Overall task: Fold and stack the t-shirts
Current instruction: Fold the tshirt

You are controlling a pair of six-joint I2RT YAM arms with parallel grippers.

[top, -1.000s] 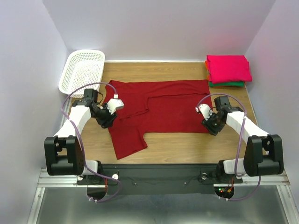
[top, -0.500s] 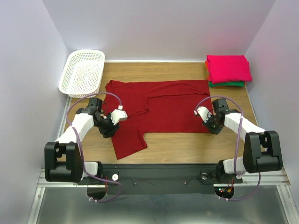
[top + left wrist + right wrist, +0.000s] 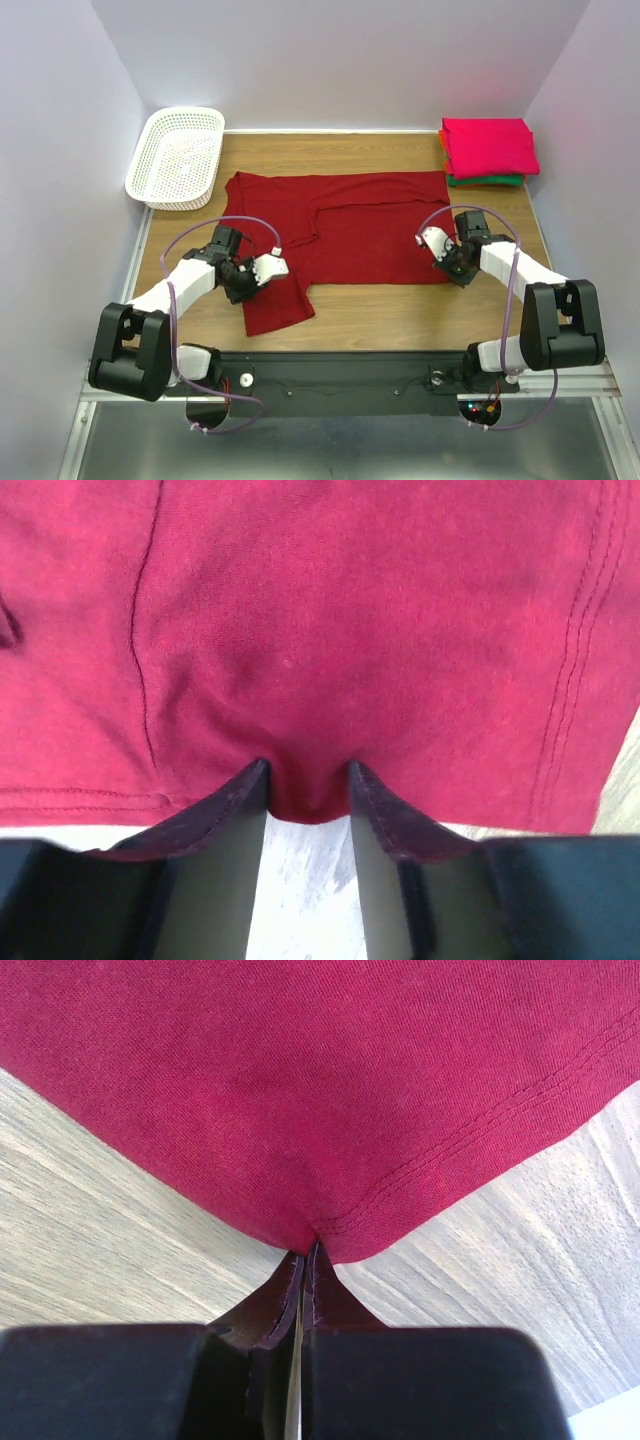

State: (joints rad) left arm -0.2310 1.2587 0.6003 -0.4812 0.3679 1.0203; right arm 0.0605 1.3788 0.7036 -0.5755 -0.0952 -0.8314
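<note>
The dark red t-shirt (image 3: 350,225) lies spread flat on the wooden table, one part hanging toward the near edge at the left. My left gripper (image 3: 243,290) sits at that part's left edge. In the left wrist view (image 3: 307,780) its fingers stand apart, with the shirt's (image 3: 350,630) hem bulging between the tips. My right gripper (image 3: 452,268) is at the shirt's near right corner. In the right wrist view (image 3: 307,1250) it is shut on that corner of the shirt (image 3: 330,1080). Folded pink (image 3: 488,145), orange (image 3: 441,140) and green (image 3: 485,181) shirts are stacked at the back right.
A white lattice basket (image 3: 178,155) stands at the back left corner. Bare wooden tabletop (image 3: 380,305) shows in front of the shirt. White walls close in the back and both sides.
My left gripper has moved nearer and to the right along the shirt's left edge, down to the hanging part. My right gripper has barely moved at the shirt's corner.
</note>
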